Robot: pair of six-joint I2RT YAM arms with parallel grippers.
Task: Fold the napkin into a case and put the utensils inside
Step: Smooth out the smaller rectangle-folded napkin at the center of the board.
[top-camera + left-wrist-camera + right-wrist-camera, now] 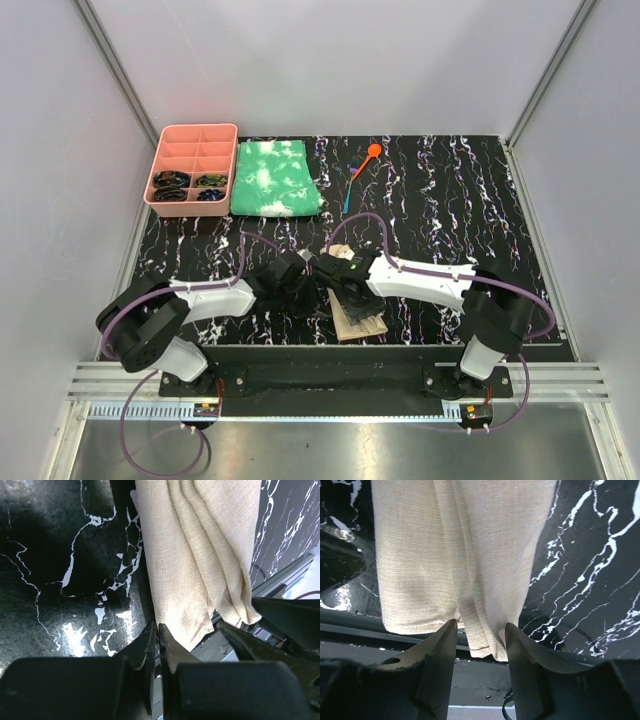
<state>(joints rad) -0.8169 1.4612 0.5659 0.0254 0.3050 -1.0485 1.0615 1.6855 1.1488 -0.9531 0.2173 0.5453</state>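
While both arms meet over the napkin [360,322], folded in layers at the near middle of the table [450,200], the pink tray [160,150] sits far left with dark small items [172,181] in its nearer compartments. Green-and-white cloth [275,178] just right of the tray. Orange spoon [372,152] and blue utensil [348,197] lie far centre, side by side, well apart from the napkin. Table top is black with white veining; pale grey walls [60,150] left, right and far, metal rail [340,385] at the near edge. Left gripper [158,627] clenched, empty, at the napkin's left edge. Right gripper [479,627] parted, fingers astride the napkin's near edge
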